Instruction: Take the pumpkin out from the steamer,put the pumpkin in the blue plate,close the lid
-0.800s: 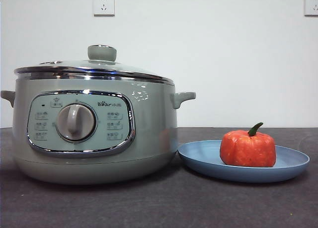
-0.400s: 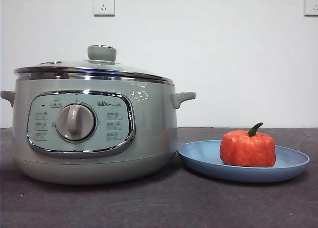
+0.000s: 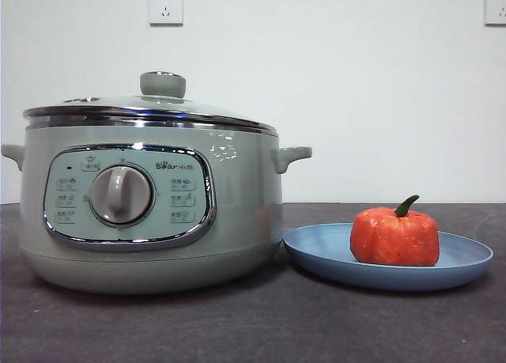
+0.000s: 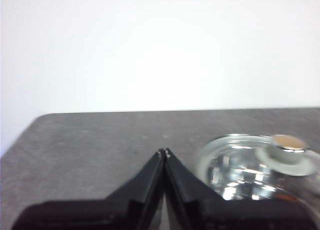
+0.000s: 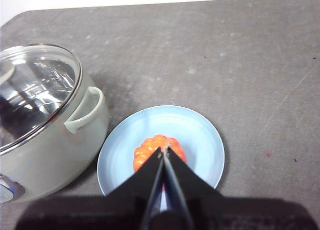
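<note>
I read this as a staged test bench in a lab or office room, not a working kitchen. The dark grey table (image 3: 253, 323) carries only a steamer (image 3: 150, 213) and a blue plate (image 3: 466, 260) holding a toy pumpkin (image 3: 394, 236). Behind stands a bare white wall (image 3: 356, 102) with two wall sockets (image 3: 165, 6). I see no counter, sink or stove.

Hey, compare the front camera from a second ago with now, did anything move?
Nothing on the table visibly changed. The pumpkin sits in the blue plate beside the steamer, and the lid is on it, as before. Only the gripper tips that showed at the top of the front view at the earliest moment are now out of sight.
</note>
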`<state>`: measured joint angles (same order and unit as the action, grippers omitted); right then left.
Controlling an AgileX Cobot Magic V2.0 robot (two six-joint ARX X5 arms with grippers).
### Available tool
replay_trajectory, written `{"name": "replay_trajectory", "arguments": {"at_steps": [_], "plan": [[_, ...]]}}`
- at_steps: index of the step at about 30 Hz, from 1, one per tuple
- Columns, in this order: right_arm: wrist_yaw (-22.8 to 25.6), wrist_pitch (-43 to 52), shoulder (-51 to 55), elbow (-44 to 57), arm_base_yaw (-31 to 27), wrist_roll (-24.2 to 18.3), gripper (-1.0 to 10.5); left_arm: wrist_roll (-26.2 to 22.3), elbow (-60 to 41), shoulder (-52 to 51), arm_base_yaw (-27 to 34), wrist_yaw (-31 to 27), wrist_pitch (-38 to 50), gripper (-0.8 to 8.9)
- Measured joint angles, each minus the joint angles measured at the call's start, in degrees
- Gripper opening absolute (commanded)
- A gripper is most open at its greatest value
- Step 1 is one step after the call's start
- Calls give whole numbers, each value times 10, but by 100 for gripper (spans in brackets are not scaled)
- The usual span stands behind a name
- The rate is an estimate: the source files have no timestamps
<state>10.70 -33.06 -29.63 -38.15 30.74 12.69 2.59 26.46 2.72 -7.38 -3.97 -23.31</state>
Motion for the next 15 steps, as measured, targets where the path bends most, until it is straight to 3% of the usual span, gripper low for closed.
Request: {"name": "replay_trajectory", "arguments": {"at_steps": [8,15], "plan": [[0,-3,0,0,0,0,1,-11,-175,-23,25,-1,82,-3],[0,-8,0,0,0,0,1,-10,-245,-24,26,0,117,-3]]}}
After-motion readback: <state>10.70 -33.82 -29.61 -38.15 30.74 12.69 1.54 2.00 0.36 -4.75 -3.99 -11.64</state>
